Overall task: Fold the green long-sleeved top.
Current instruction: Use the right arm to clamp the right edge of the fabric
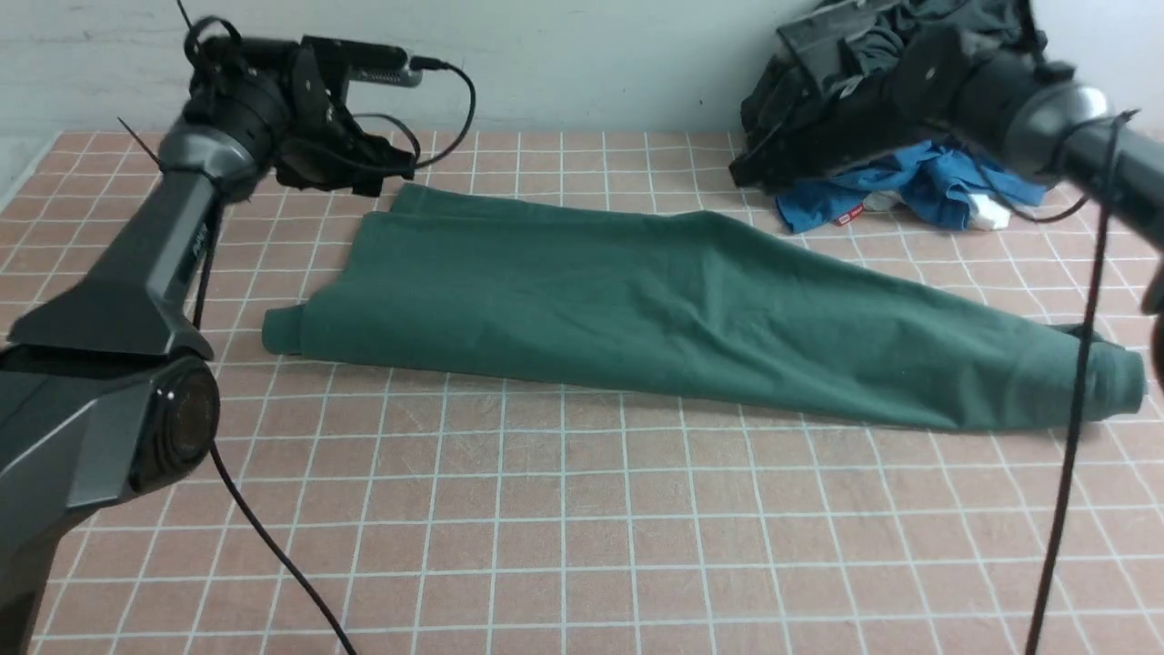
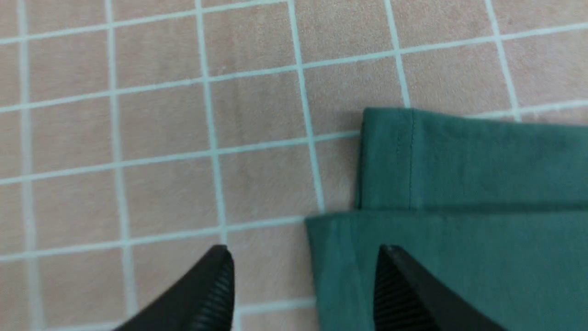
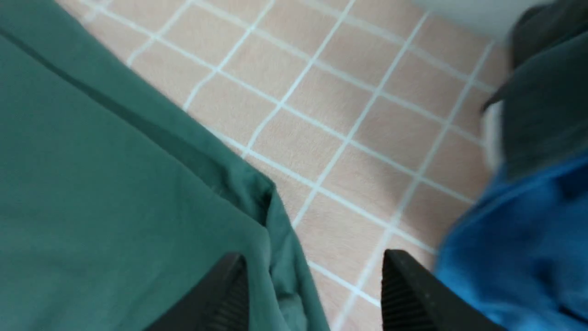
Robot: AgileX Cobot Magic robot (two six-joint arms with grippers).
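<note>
The green long-sleeved top (image 1: 637,300) lies folded into a long band across the tiled table (image 1: 546,546), narrowing toward the right. My left gripper (image 1: 377,175) hovers at its far left corner. In the left wrist view the left gripper (image 2: 303,257) is open, and the cloth's edge (image 2: 459,257) lies flat below, between its fingers. My right gripper (image 1: 750,168) hangs over the top's far edge near the clothes pile. In the right wrist view the right gripper (image 3: 314,262) is open above a rumpled edge of the green top (image 3: 92,184). Neither gripper holds anything.
A pile of clothes sits at the back right against the wall: a dark grey-black garment (image 1: 873,36) over a bright blue garment (image 1: 937,182). The blue garment (image 3: 519,257) lies close beside one right finger. Black cables hang from both arms.
</note>
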